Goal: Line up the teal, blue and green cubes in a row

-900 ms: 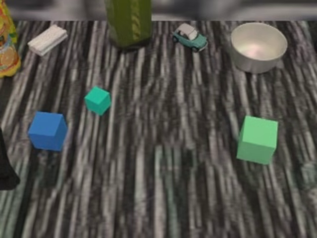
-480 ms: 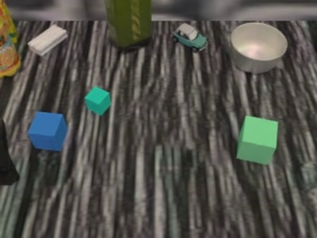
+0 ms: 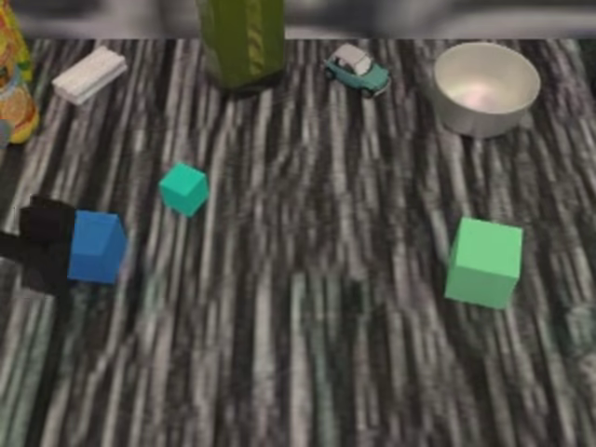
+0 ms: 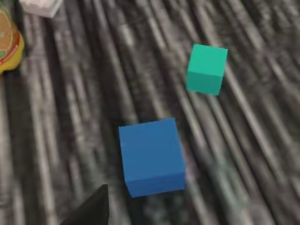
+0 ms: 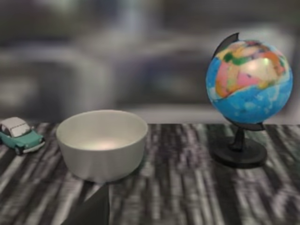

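The blue cube rests on the striped table at the left, with the small teal cube a little behind it and to its right. The large green cube sits far off at the right. My left gripper hangs over the blue cube's left side, open, its black tip covering that edge. From the left wrist, the blue cube lies just ahead of one dark finger, the teal cube beyond. My right gripper is out of the top view; one of its fingers shows.
Along the back edge stand an olive bottle, a teal toy car, a white bowl, a white block and an orange-yellow packet. A globe stands beside the bowl in the right wrist view.
My left gripper has come in from the table's left edge to the blue cube's left side. None of the three cubes has moved.
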`<state>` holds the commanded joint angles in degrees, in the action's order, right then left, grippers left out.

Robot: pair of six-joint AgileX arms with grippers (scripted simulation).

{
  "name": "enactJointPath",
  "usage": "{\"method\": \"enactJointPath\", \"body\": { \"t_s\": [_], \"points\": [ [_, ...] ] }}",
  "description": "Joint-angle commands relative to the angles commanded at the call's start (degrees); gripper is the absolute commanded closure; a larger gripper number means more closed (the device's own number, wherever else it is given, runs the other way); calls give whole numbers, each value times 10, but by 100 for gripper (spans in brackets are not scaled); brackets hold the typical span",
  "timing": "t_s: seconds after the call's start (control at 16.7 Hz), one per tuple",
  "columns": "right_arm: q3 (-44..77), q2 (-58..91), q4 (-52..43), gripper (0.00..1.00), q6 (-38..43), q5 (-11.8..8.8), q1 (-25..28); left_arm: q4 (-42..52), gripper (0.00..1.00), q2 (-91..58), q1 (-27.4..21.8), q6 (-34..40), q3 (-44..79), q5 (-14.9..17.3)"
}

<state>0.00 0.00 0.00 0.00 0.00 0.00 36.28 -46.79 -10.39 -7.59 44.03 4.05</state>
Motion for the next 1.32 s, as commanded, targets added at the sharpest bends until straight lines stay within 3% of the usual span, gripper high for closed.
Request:
{"method": "enactJointPath", "body": {
  "t_s": [0.36, 0.6, 0.96, 1.32],
  "points": [
    [0, 0, 0, 0, 0, 0, 0, 267, 0, -438, -48, -37, 314, 7],
    [0, 0, 0, 0, 0, 0, 0, 389, 0, -691, -63, -54, 535, -2],
    [0, 0, 0, 0, 0, 0, 0, 446, 0, -912, -65, -67, 807, -26],
    [0, 0, 0, 0, 0, 0, 0, 438, 0, -957, -62, -70, 885, -37]
  ]
}}
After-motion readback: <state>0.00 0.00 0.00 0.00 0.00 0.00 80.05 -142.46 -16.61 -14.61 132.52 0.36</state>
